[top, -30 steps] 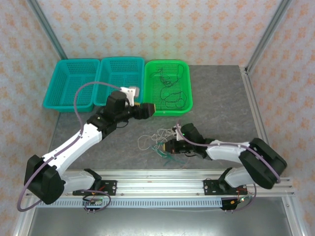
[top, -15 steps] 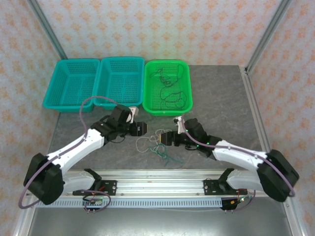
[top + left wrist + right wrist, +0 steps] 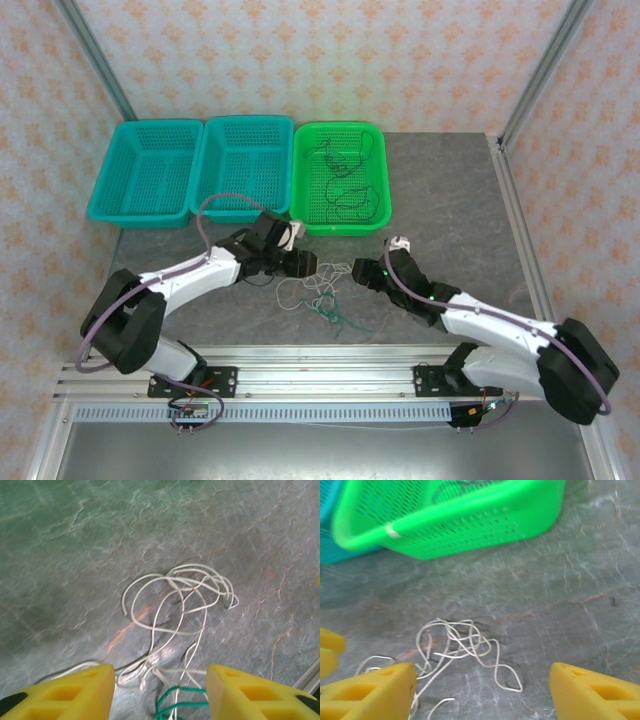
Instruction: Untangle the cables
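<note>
**Both claws poised over the white-and-green snarl**

The white cable (image 3: 180, 605) is lying in loose, overlapping loops on the grey table (image 3: 450, 200) between the two arms. The green-teal cable (image 3: 337, 316) is crossing its near end. Black cables (image 3: 345, 195) are lying apart from these, inside the green basket (image 3: 340, 229) behind.

The left gripper (image 3: 160, 695) is hovering low over the tangle's far left edge. Its yellow jaws are standing apart and clamping nothing, with white strands and the green one showing in the gap. The right gripper (image 3: 482, 695) is facing the tangle from the other side, jaws spread wide, likewise holding nothing.

The step in hand looks like picking grip points to part white from green. Next, each claw probably needs to pinch a different cable. The two would then draw apart slowly, so the loops slide free rather than cinch into a knot.
</note>
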Controlling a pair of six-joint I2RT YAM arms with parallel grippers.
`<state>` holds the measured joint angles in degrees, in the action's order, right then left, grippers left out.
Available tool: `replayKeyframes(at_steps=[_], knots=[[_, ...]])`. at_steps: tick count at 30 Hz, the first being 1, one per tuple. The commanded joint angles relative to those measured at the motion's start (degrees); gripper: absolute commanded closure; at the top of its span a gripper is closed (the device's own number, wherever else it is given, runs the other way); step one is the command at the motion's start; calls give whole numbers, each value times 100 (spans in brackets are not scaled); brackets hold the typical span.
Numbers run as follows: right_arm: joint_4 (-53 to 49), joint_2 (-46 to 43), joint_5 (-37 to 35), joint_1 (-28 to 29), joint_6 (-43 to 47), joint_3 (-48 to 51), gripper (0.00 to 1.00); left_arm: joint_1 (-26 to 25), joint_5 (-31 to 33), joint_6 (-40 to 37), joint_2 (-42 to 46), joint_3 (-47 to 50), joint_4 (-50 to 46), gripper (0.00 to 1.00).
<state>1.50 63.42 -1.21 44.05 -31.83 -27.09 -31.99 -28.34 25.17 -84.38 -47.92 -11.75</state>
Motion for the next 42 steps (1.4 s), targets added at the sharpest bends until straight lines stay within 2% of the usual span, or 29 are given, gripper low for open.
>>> replayKeyframes(at_steps=[1,7,20,25,33,38,42], knots=[[-231,408,-35,-11,-154,-310,30,-217,-23,-400,-266,-360,555,50],[-38,639,41,-11,-246,-326,31,-444,265,-851,-993,-824,549,52],[1,-193,-227,-11,-479,225,31,-449,401,-895,-1901,-1104,856,54],[5,-234,-248,-11,-513,266,31,-454,351,-788,-1970,-1075,997,65],[124,-111,9,-11,-522,267,31,-453,487,-839,-1824,-983,895,100],[318,321,900,12,-203,46,30,-449,469,-739,-1536,-862,933,100],[559,1019,1474,202,-95,-310,23,-453,534,-569,-1170,-847,895,100]])
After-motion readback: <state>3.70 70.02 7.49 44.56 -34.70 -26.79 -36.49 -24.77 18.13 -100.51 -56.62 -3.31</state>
